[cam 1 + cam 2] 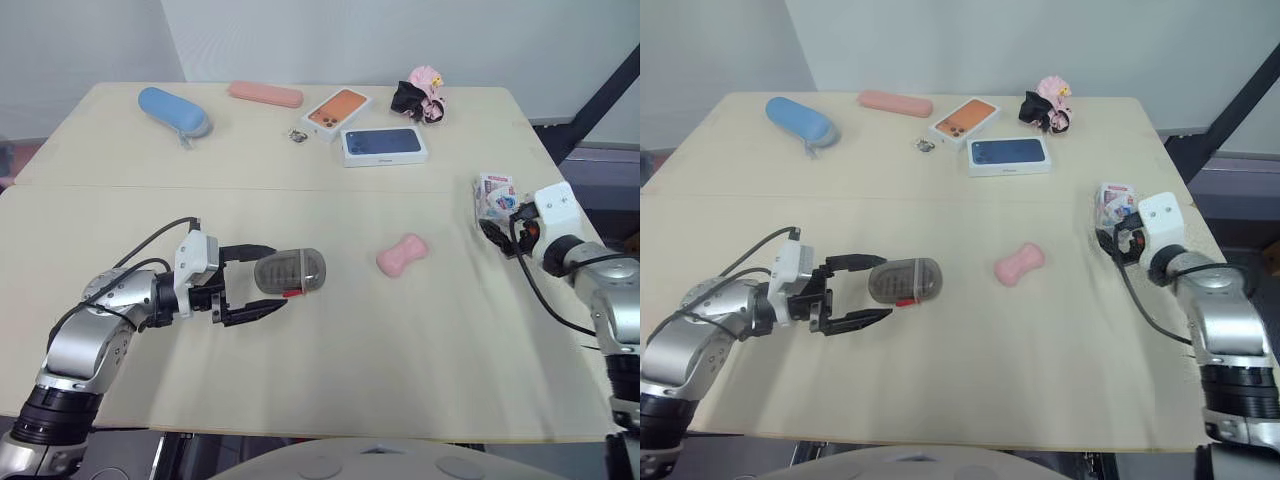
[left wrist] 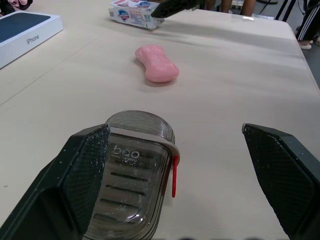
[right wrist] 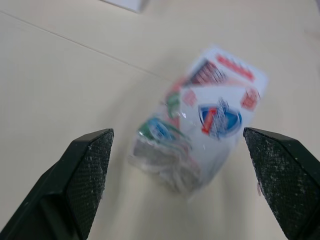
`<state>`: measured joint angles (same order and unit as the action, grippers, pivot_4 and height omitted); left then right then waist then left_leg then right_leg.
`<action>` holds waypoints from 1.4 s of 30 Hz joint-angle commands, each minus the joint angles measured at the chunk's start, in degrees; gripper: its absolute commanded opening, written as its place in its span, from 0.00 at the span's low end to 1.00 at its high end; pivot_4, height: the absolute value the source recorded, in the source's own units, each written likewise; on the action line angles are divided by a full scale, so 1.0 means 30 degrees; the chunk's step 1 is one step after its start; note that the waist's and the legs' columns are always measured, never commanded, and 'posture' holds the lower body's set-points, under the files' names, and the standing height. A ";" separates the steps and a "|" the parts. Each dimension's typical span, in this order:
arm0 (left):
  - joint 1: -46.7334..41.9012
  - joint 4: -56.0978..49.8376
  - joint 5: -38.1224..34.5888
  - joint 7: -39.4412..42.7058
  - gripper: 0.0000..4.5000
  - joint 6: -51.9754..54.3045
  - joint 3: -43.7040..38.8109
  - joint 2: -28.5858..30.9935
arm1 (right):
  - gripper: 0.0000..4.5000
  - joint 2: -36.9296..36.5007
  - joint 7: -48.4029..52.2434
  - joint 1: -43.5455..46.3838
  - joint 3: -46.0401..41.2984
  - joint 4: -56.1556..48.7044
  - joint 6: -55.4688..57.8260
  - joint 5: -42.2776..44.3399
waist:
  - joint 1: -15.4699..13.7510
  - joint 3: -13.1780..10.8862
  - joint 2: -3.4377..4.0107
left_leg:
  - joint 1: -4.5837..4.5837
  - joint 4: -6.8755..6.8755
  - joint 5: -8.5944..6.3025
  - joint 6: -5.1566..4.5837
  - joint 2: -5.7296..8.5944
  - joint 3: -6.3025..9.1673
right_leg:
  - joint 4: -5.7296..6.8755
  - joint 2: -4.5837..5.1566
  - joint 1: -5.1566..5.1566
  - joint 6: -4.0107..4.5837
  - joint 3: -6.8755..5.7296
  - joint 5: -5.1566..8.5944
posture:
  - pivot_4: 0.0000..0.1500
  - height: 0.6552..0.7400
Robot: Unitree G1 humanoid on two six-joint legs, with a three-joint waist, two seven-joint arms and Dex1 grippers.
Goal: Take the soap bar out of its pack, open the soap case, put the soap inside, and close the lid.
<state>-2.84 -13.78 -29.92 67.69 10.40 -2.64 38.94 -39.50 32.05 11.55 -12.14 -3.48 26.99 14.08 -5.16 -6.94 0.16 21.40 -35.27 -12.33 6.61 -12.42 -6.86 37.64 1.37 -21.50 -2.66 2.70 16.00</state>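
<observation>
Black fingers of my left gripper (image 1: 268, 280) stand apart around the smoky grey soap case (image 2: 132, 170); one finger sits close against its side, the other well clear. The case lies flat on the table (image 1: 300, 380), lid shut, with a red tab (image 2: 174, 176) at its edge. Raised lettering on the lid reads roughly "boo".

The pink soap bar (image 1: 402, 255) lies bare between the case and the soap pack (image 3: 200, 135). My right gripper (image 3: 177, 150) is also spread, the pack just ahead and unclamped, its print blurred. Farther off is a blue box (image 2: 27, 30) marked "iPhone".

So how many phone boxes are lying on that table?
2. The orange phone box lies toward the far edge; the blue phone box lies next to it, nearer the robot. Nothing seems to hide another.
</observation>
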 commanded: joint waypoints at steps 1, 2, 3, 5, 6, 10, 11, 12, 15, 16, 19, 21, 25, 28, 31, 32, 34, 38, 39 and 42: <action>-0.0910 0.0776 0.0758 0.0518 1.00 -0.0906 0.0104 0.0436 | 0.99 -0.1662 0.4506 0.0849 -0.0940 0.1736 -0.4682 0.0955 | 0.0032 0.0000 0.0000 | -0.0002 -0.0006 0.0001 -0.0004 0.0000 0.0001 | 0.0002 0.0012 0.0004 0.0000 -0.0003 0.0000 | 1.00 1.00; -0.1143 0.1074 0.0963 0.0668 1.00 -0.1102 0.0192 0.0480 | 0.99 -0.1852 0.5659 0.0974 -0.1072 0.2063 -0.5152 0.1547 | 0.0084 0.0002 -0.0004 | 0.0000 -0.0005 0.0002 -0.0008 0.0000 0.0001 | 0.0002 0.0009 0.0003 0.0000 0.0001 0.0000 | 1.00 1.00; -0.1347 0.1331 0.1110 0.0781 1.00 -0.1191 0.0264 0.0513 | 0.99 -0.1947 0.6646 0.1059 -0.1174 0.2279 -0.5553 0.2054 | 0.0117 0.0002 -0.0004 | 0.0019 -0.0006 0.0002 -0.0010 -0.0003 0.0001 | 0.0001 0.0001 0.0022 0.0002 0.0003 0.0001 | 1.00 1.00; -0.1864 0.2008 0.1571 0.1174 1.00 -0.1517 0.0562 0.0686 | 0.99 -0.2193 0.9391 0.0789 -0.1151 0.2345 -0.5893 0.3438 | 0.0155 0.0002 -0.0004 | 0.0030 -0.0003 0.0001 -0.0015 -0.0005 0.0001 | -0.0005 -0.0002 0.0041 0.0004 0.0003 0.0002 | 1.00 1.00; -0.2147 0.2438 0.1893 0.1365 1.00 -0.1802 0.0732 0.0747 | 0.99 -0.2320 1.0461 0.0504 -0.0970 0.2370 -0.6170 0.3723 | 0.0178 0.0002 -0.0003 | 0.0039 -0.0003 0.0000 -0.0018 -0.0009 0.0001 | -0.0011 -0.0013 0.0054 0.0004 0.0002 0.0002 | 1.00 1.00; -0.3586 0.4219 0.3220 0.1668 1.00 -0.2635 0.1476 0.0782 | 0.99 -0.2243 1.3927 -0.1009 -0.0125 0.2569 -0.7187 0.4315 | 0.0093 0.0002 -0.0003 | 0.0034 -0.0019 -0.0006 -0.0035 -0.0009 0.0002 | -0.0021 -0.0018 0.0089 0.0004 -0.0010 0.0002 | 1.00 1.00; -0.3946 0.4613 0.3490 0.1758 1.00 -0.2832 0.1658 0.0771 | 0.99 -0.2206 1.4697 -0.1425 0.0121 0.2582 -0.7478 0.4359 | 0.0018 0.0006 -0.0010 | 0.0034 -0.0043 -0.0010 -0.0047 -0.0008 0.0003 | -0.0012 -0.0006 0.0080 0.0003 -0.0011 0.0002 | 1.00 1.00; -0.4281 0.4925 0.3672 0.1864 1.00 -0.2861 0.1841 0.0763 | 0.99 -0.2211 1.5407 -0.1852 0.0390 0.2594 -0.7921 0.4287 | -0.0035 0.0007 -0.0010 | 0.0034 -0.0045 -0.0007 -0.0052 -0.0011 0.0008 | -0.0010 0.0003 0.0083 0.0005 -0.0023 0.0002 | 1.00 1.00; -0.5224 0.5821 0.4535 0.2243 1.00 -0.2903 0.2624 0.0852 | 0.99 -0.2221 1.6824 -0.2766 0.1047 0.2718 -0.9222 0.3938 | -0.0073 0.0008 -0.0006 | 0.0032 -0.0075 -0.0016 -0.0076 -0.0009 0.0011 | -0.0004 0.0017 0.0069 0.0006 -0.0024 0.0003 | 1.00 1.00; -0.5460 0.6126 0.4875 0.2288 1.00 -0.3074 0.2828 0.0832 | 0.99 -0.2151 1.6918 -0.2833 0.1090 0.2790 -0.9311 0.3999 | -0.0060 0.0008 -0.0006 | 0.0035 -0.0085 -0.0019 -0.0080 -0.0009 0.0011 | -0.0002 0.0022 0.0068 0.0006 -0.0022 0.0003 | 1.00 1.00; -0.6019 0.6787 0.5361 0.2422 1.00 -0.3356 0.3241 0.0644 | 0.99 -0.1892 1.6791 -0.2841 0.1218 0.2979 -0.9571 0.4005 | 0.0047 0.0008 -0.0007 | 0.0043 -0.0100 -0.0020 -0.0082 -0.0010 0.0008 | 0.0021 0.0023 0.0073 0.0008 -0.0011 0.0003 | 1.00 1.00; -0.6254 0.6962 0.5397 0.2509 1.00 -0.3242 0.3410 0.0542 | 0.99 -0.1771 1.6657 -0.2866 0.1337 0.2974 -0.9755 0.3896 | 0.0065 0.0008 -0.0006 | 0.0044 -0.0102 -0.0019 -0.0081 -0.0011 0.0008 | 0.0031 0.0023 0.0075 0.0009 -0.0010 0.0004 | 1.00 1.00; -0.6616 0.7411 0.5848 0.2393 1.00 -0.3351 0.3797 0.0398 | 0.99 -0.1666 1.6335 -0.2912 0.1495 0.2782 -0.9784 0.3858 | 0.0010 0.0008 -0.0006 | 0.0044 -0.0105 -0.0019 -0.0081 -0.0010 0.0009 | 0.0031 0.0023 0.0073 0.0010 -0.0015 0.0005 | 1.00 1.00; -0.6675 0.7597 0.6016 0.2353 1.00 -0.3336 0.4026 0.0225 | 0.99 -0.1645 1.6090 -0.2848 0.1562 0.2648 -0.9718 0.3794 | -0.0072 0.0008 -0.0007 | 0.0042 -0.0110 -0.0019 -0.0082 -0.0006 0.0009 | 0.0027 0.0029 0.0074 0.0009 -0.0015 0.0004 | 1.00 1.00; -0.6635 0.7817 0.6440 0.2214 1.00 -0.3690 0.4388 0.0014 | 0.99 -0.1636 1.5863 -0.2812 0.1646 0.2487 -0.9603 0.3784 | -0.0103 0.0008 -0.0007 | 0.0044 -0.0110 -0.0020 -0.0082 -0.0006 0.0010 | 0.0026 0.0028 0.0074 0.0009 -0.0016 0.0004 | 1.00 1.00; -0.6606 0.7889 0.6559 0.2243 1.00 -0.3828 0.4504 -0.0033 | 0.99 -0.1636 1.5808 -0.2816 0.1681 0.2414 -0.9549 0.3795 | -0.0103 0.0008 -0.0007 | 0.0048 -0.0111 -0.0020 -0.0082 -0.0007 0.0010 | 0.0026 0.0028 0.0073 0.0009 -0.0018 0.0004 | 1.00 1.00; -0.6586 0.8043 0.6699 0.2174 1.00 -0.4047 0.4647 -0.0163 | 0.99 -0.1640 1.5693 -0.2835 0.1738 0.2249 -0.9433 0.3828 | -0.0097 0.0008 -0.0007 | 0.0046 -0.0110 -0.0020 -0.0082 -0.0009 0.0010 | 0.0025 0.0027 0.0073 0.0009 -0.0017 0.0004 | 1.00 1.00; -0.6749 0.8443 0.7002 0.1988 1.00 -0.4424 0.4855 -0.0360 | 0.99 -0.1675 1.5524 -0.2800 0.1811 0.2143 -0.9351 0.3890 | -0.0108 0.0008 -0.0007 | 0.0046 -0.0110 -0.0020 -0.0082 -0.0008 0.0010 | 0.0024 0.0028 0.0073 0.0009 -0.0018 0.0004 | 1.00 1.00; -0.6806 0.8585 0.7118 0.1962 1.00 -0.4634 0.4894 -0.0414 | 0.99 -0.1685 1.5511 -0.2791 0.1825 0.2131 -0.9342 0.3905 | -0.0110 0.0008 -0.0007 | 0.0048 -0.0110 -0.0020 -0.0082 -0.0008 0.0010 | 0.0024 0.0028 0.0075 0.0009 -0.0016 0.0004 | 1.00 1.00; -0.6970 0.8971 0.7340 0.1878 1.00 -0.5072 0.4964 -0.0577 | 0.99 -0.1670 1.5485 -0.2758 0.1830 0.2150 -0.9337 0.3941 | -0.0115 0.0008 -0.0007 | 0.0044 -0.0110 -0.0020 -0.0082 -0.0008 0.0010 | 0.0023 0.0029 0.0074 0.0009 -0.0018 0.0004 | 1.00 1.00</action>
<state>-22.60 13.04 -8.25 73.58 -3.47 12.48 37.09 -44.44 78.66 2.60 -5.83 3.99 -0.97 25.19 -5.51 -6.92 0.13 21.54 -35.60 -12.39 6.36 -12.44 -6.82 37.70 1.45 -21.28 -2.63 2.65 16.01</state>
